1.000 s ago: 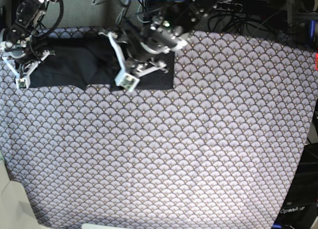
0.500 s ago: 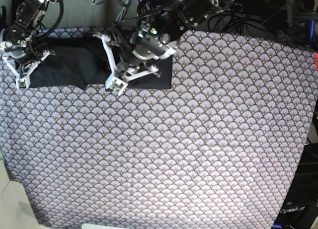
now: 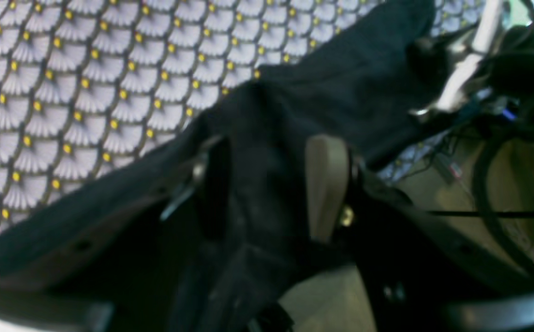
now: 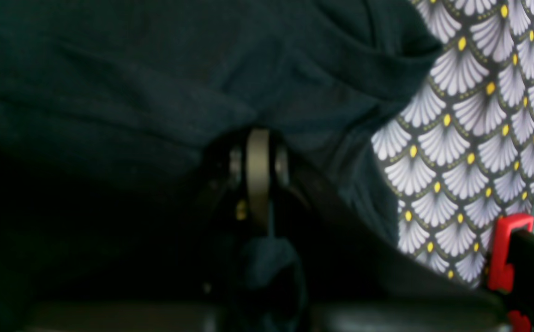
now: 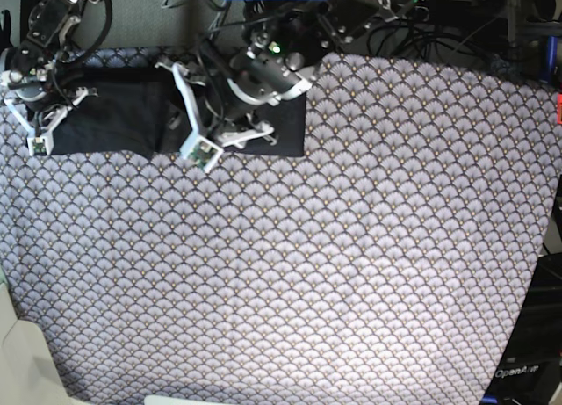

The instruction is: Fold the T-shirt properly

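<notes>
The black T-shirt point(image 5: 114, 115) lies partly folded at the far left of the table. It also shows in the left wrist view point(image 3: 350, 69) and the right wrist view point(image 4: 110, 69). My left gripper point(image 5: 189, 115) is over the shirt's middle. In the left wrist view, my left gripper point(image 3: 269, 184) has its fingers part open over the black cloth. My right gripper point(image 5: 39, 115) is at the shirt's left end. In the right wrist view, my right gripper point(image 4: 257, 175) is shut on the shirt's edge.
The grey scallop-patterned cloth point(image 5: 307, 264) covers the whole table. Cables and dark equipment point(image 5: 421, 18) crowd the back edge. The table's right edge point(image 5: 549, 203) drops to dark gear. A red clip point(image 4: 507, 244) sits by the right gripper.
My left gripper has moved only a little and has opened partway. The right arm has barely moved.
</notes>
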`<state>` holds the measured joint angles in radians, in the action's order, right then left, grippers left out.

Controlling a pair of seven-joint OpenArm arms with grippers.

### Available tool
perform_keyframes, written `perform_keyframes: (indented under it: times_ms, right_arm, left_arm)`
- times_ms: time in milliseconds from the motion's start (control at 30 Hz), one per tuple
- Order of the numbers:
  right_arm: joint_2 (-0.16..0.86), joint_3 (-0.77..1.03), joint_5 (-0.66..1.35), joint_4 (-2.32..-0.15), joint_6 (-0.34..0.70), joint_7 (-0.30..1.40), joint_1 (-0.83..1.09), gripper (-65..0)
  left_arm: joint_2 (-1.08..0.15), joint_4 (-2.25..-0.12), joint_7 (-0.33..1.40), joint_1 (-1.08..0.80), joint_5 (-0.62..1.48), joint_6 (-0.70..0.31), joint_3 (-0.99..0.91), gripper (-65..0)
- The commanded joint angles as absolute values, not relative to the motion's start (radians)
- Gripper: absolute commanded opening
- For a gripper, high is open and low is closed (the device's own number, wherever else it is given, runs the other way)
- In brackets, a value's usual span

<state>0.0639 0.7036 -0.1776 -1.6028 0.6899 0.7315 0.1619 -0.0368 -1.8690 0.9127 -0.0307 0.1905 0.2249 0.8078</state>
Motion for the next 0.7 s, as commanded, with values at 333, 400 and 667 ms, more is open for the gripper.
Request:
perform_keyframes:
  times_ms: [333, 400, 667]
  right_arm:
    - [0.087, 0.702, -0.168, -1.633, 0.698, 0.737, 0.177, -65.0]
    - [0.088, 0.705, -0.168, -1.667, 0.698, 0.737, 0.177, -65.0]
    - [0.074, 0.702, -0.166, -1.859, 0.698, 0.742, 0.24, -65.0]
  left_arm:
    - [-0.136, -1.923, 0.886, -0.07, 0.185, 0.225, 0.803, -38.5]
    - [-0.139, -1.88, 0.886, -0.073, 0.185, 0.225, 0.803, -38.5]
    - [-0.074, -1.67, 0.886, -0.07, 0.191, 0.222, 0.642, -65.0]
